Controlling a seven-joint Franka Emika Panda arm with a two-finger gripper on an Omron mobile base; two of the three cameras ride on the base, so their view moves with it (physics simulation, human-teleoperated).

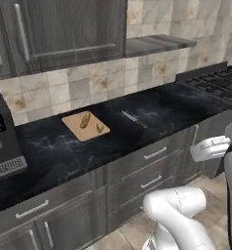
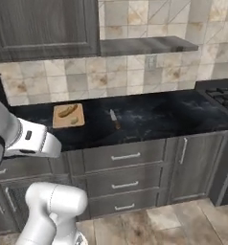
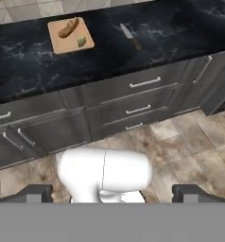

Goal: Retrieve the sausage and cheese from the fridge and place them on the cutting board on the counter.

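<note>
The light tan cutting board [image 1: 85, 126] [image 2: 68, 116] [image 3: 70, 35] lies flat on the black counter [image 1: 137, 122] [image 2: 154, 117] [image 3: 34, 61]. Near the board's edge rests a small yellow-green chunk, the cheese [image 1: 100, 128] [image 2: 74, 120] [image 3: 82, 41]. Beside it lies a longer tan bread-like stick [image 1: 85, 120] [image 2: 67, 111] [image 3: 68, 28]. My gripper [image 3: 115, 194] hangs open and empty, well back from the counter over the floor, its dark fingertips [image 3: 36, 193] far apart. The sausage and the fridge are out of view.
A knife [image 1: 130, 116] [image 2: 114, 118] [image 3: 129, 35] lies on the counter right of the board. A coffee machine [image 1: 3, 141] stands at the left end, a stove [image 1: 218, 80] [image 2: 225, 95] at the right. Drawers [image 3: 145, 82] run below the counter, wall cabinets and a shelf [image 1: 157, 45] above.
</note>
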